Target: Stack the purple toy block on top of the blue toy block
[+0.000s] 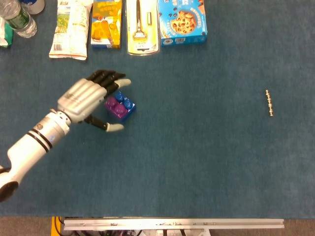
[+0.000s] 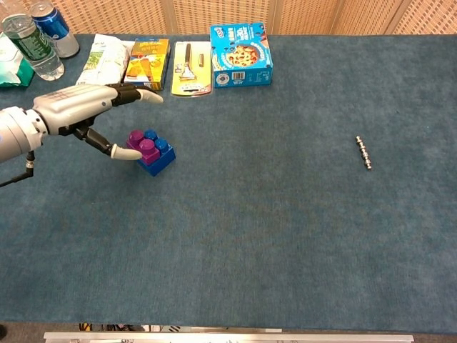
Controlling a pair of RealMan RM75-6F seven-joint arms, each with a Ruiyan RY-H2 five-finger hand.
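The purple block point(image 1: 114, 105) point(image 2: 142, 145) sits on top of the left half of the blue block point(image 1: 126, 108) point(image 2: 161, 156), on the blue table cloth at the left. My left hand point(image 1: 87, 97) point(image 2: 86, 107) hovers just left of the stack with its fingers spread and holds nothing. Its thumb tip point(image 2: 128, 153) lies close beside the purple block; whether it touches is unclear. My right hand is in neither view.
Along the far edge lie a snack bag point(image 1: 69, 28), an orange box point(image 1: 106, 23), a carded peeler point(image 1: 141, 27) and a blue cookie box point(image 1: 181, 20). Bottles and a can point(image 2: 43, 32) stand at the far left. A small metal chain point(image 1: 269, 102) lies at the right.
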